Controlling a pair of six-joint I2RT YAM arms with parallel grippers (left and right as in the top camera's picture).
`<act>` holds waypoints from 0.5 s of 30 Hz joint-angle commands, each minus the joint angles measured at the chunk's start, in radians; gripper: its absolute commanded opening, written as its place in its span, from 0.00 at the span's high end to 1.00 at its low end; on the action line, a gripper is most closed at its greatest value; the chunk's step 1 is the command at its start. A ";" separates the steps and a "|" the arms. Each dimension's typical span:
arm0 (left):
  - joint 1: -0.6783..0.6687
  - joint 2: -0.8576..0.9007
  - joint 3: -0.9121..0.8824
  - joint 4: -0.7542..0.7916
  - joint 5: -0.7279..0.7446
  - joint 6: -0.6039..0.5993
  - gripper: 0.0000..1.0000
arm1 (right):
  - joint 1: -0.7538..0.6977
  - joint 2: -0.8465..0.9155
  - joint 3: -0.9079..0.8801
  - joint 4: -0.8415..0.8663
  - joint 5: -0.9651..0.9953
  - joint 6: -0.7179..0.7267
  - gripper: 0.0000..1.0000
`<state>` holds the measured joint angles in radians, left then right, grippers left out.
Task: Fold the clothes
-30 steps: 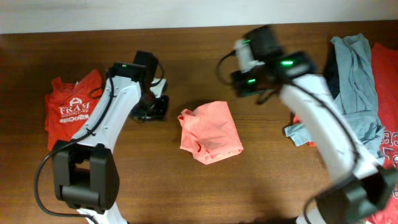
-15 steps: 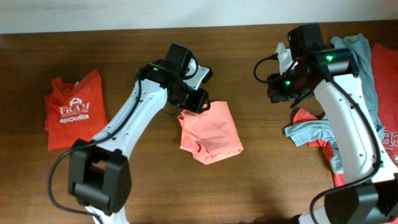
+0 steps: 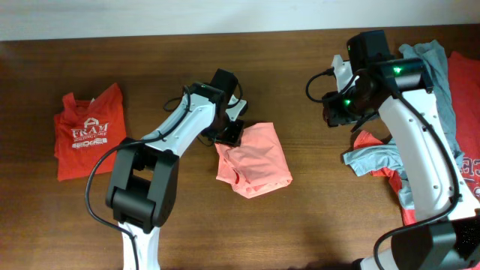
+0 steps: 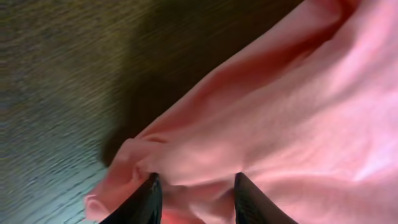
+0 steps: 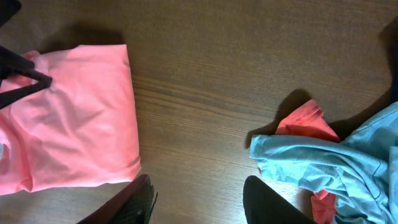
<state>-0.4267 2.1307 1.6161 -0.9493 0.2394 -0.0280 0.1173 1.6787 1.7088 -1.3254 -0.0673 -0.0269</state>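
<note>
The salmon-pink shirt (image 3: 255,161) lies folded into a small square at the table's middle. My left gripper (image 3: 229,133) is down on its upper-left corner. In the left wrist view that gripper (image 4: 196,180) stands open, its fingertips (image 4: 150,196) straddling a rumpled fold of pink cloth (image 4: 292,112) without pinching it. My right gripper (image 3: 335,112) hovers open to the right of the shirt. In its own view the right gripper (image 5: 198,182) is over bare wood, between the pink shirt (image 5: 74,118) and a grey-teal shirt (image 5: 323,162), holding nothing.
A folded red-orange shirt with white print (image 3: 86,135) lies at the far left. At the right edge lies a loose heap: a grey-teal shirt (image 3: 431,97) over red ones (image 3: 466,112), with a red-orange corner (image 5: 305,121) poking out.
My left arm swung right from beside the red-orange shirt and came down on the pink shirt's upper-left corner. The right arm moved right, then held still.
</note>
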 commanded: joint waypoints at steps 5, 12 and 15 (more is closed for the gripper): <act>0.006 -0.115 0.162 -0.122 0.037 -0.013 0.62 | -0.001 0.002 -0.005 -0.003 0.016 -0.003 0.48; -0.007 -0.253 0.146 -0.087 0.229 -0.343 0.63 | -0.002 0.003 -0.005 -0.007 0.040 -0.021 0.48; -0.031 -0.253 0.053 -0.014 0.256 -0.423 0.64 | -0.025 0.003 -0.005 -0.012 0.127 0.036 0.48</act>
<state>-0.4320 1.8503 1.7679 -1.0023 0.4080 -0.2890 0.1154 1.6787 1.7088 -1.3315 -0.0383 -0.0345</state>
